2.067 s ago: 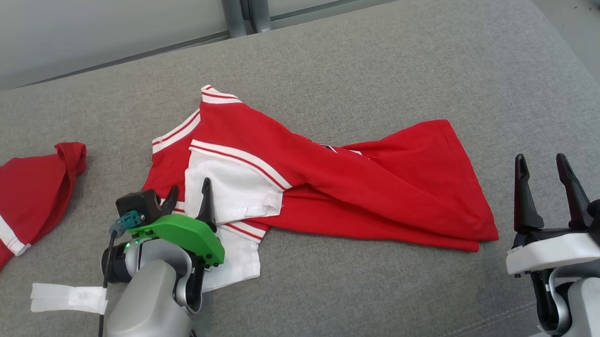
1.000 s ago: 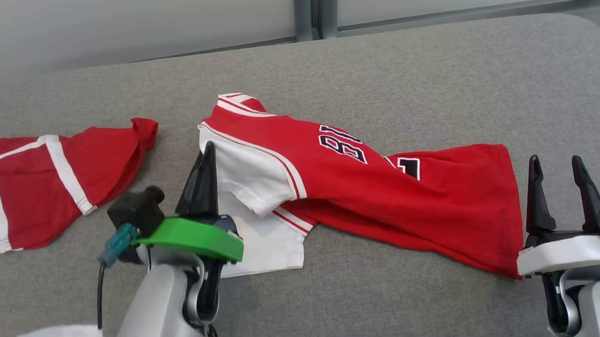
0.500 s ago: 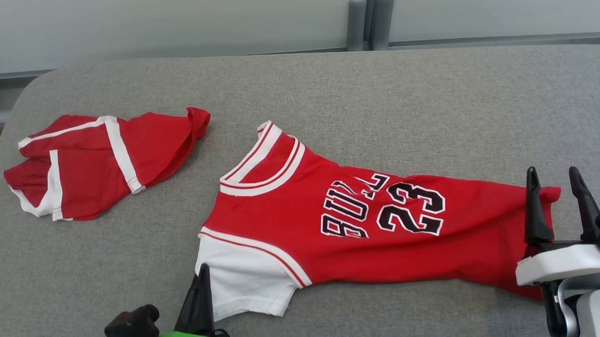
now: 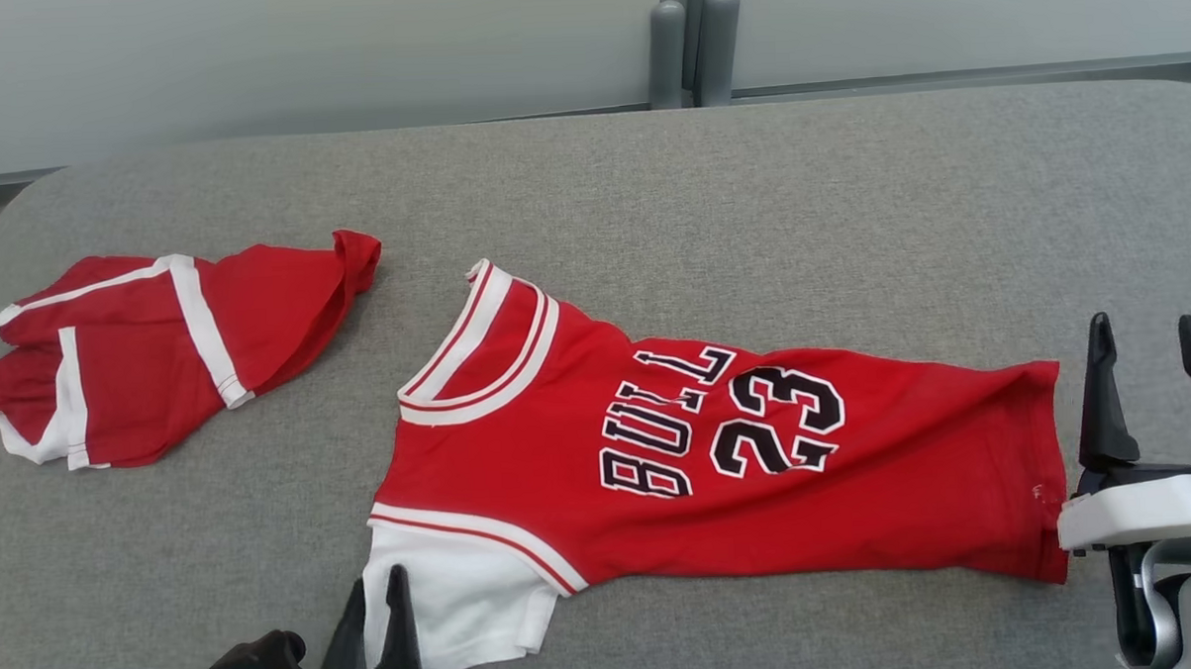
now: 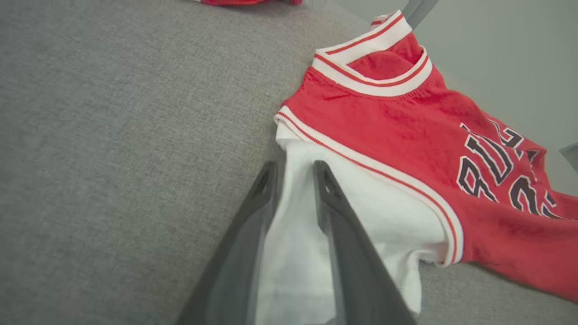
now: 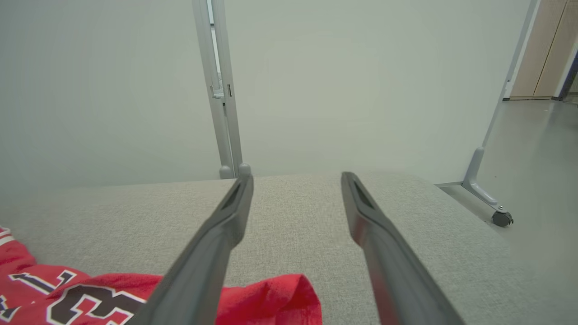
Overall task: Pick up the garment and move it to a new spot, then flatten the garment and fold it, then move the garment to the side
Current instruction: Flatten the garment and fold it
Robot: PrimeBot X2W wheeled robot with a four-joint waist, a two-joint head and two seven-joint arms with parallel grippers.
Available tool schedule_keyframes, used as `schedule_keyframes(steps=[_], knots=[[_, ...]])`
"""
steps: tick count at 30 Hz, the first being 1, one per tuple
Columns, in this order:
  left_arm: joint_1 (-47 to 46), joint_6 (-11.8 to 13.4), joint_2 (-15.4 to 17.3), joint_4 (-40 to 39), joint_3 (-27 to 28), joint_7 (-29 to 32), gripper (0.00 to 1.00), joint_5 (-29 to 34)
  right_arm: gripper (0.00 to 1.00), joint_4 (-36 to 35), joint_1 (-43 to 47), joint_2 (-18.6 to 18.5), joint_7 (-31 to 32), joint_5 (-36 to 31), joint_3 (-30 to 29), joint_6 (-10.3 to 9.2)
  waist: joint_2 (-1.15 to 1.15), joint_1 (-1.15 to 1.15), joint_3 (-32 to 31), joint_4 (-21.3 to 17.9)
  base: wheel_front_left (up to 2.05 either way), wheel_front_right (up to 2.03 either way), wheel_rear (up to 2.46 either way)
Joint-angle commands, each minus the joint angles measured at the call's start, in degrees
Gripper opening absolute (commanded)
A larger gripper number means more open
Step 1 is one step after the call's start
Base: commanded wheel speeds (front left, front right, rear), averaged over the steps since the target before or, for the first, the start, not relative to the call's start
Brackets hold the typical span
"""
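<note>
Left gripper (image 4: 377,582) cut off below; grip on jersey sleeve (image 4: 461,602) unclear

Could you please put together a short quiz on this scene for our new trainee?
1. True or false: the fingers of the right gripper are clamped on the jersey.
2. In the head view, what lies to the left of the jersey? A) red shorts B) a blue towel C) a cap
3. Which gripper has its fingers over the white sleeve?
Key: 1 false, they stand apart beside the hem; 2 A; 3 the left gripper.
</note>
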Motion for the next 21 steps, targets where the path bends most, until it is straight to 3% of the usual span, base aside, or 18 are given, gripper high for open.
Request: schedule_keyframes(steps=[1, 11, 17, 21], knots=[[-1.40, -0.12, 0.76, 0.51, 0.28, -0.74, 1.00, 0.57, 1.00, -0.89, -0.02, -0.16, -0.19, -0.56, -0.81, -0.06, 0.35, 0.00, 0.01, -1.01, 0.00, 0.00, 0.00], [-8.33, -0.15, 3.93, -1.83, -0.80, -1.31, 1.00, 5.22, 1.00, -2.39, 0.91, -0.15, -0.19, -0.98, -1.08, -0.06, 0.35, 0.00, -0.23, -2.80, 0.00, 0.00, 0.00], [-17.76, -2.61, 3.25, -0.05, -6.34, 3.67, 1.00, 8.61, 1.00, -1.47, 0.12, -0.16, -0.19, -1.04, 0.76, -0.06, 0.35, 0.00, 0.08, -4.20, 0.00, 0.00, 0.00], [-24.83, -5.58, 1.43, 7.16, -10.50, 8.49, 1.00, 9.13, 1.00, -1.22, -0.90, -0.15, -0.19, -0.83, 2.26, -0.06, 0.35, 0.00, 0.87, -5.93, 0.00, 0.00, 0.00]])
